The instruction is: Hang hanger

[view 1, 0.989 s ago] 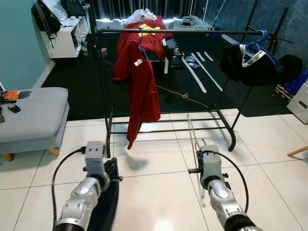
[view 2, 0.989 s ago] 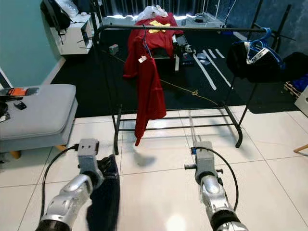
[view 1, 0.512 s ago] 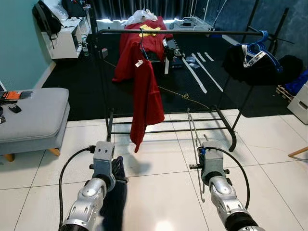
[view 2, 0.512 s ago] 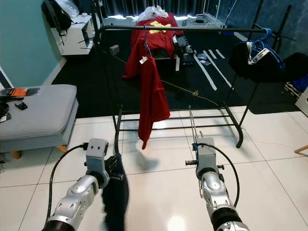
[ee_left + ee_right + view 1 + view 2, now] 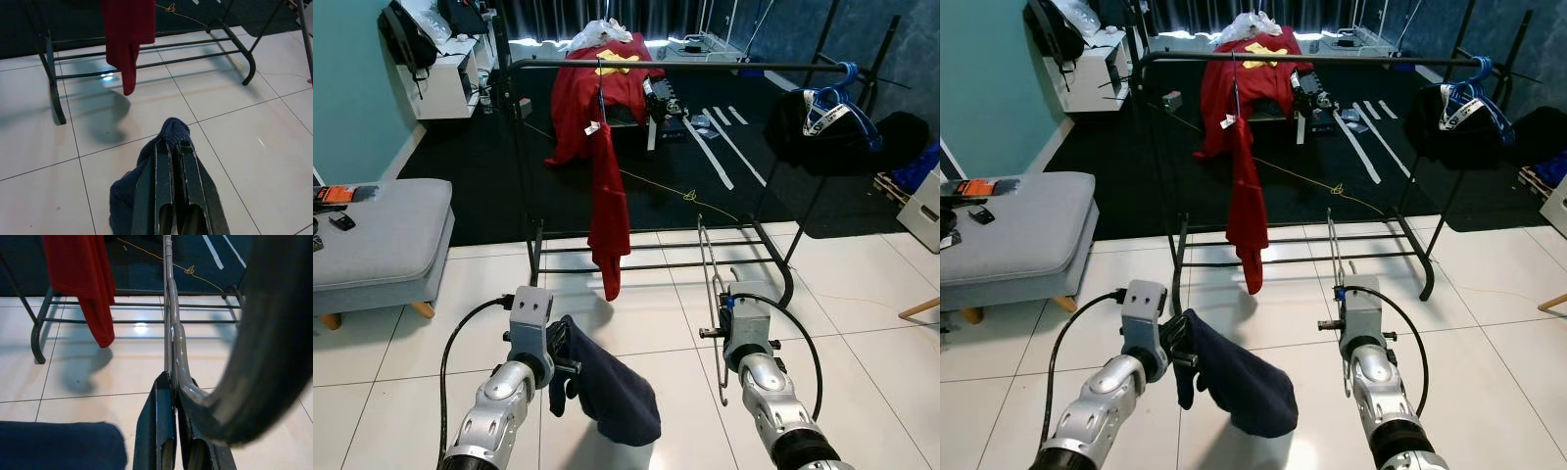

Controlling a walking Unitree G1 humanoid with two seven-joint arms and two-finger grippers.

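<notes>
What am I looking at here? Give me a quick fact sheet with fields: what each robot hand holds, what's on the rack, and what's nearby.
left gripper: shut on a dark blue garment
right gripper: shut on a metal hanger
clothes rack: black, on white tiles ahead of the robot
on the rack: red garment toward its left end; blue hanger with dark clothing at its right end
nearby: grey bench on the robot's left

Floor: glossy white tiles in the foreground, black carpet beyond. Left wall: teal. Grey padded bench on wooden feet by that wall, small items on its top. White shelf unit in the far left corner, a dark bag upon it. Far side: dark curtains, possibly with daylight at their foot.
</notes>
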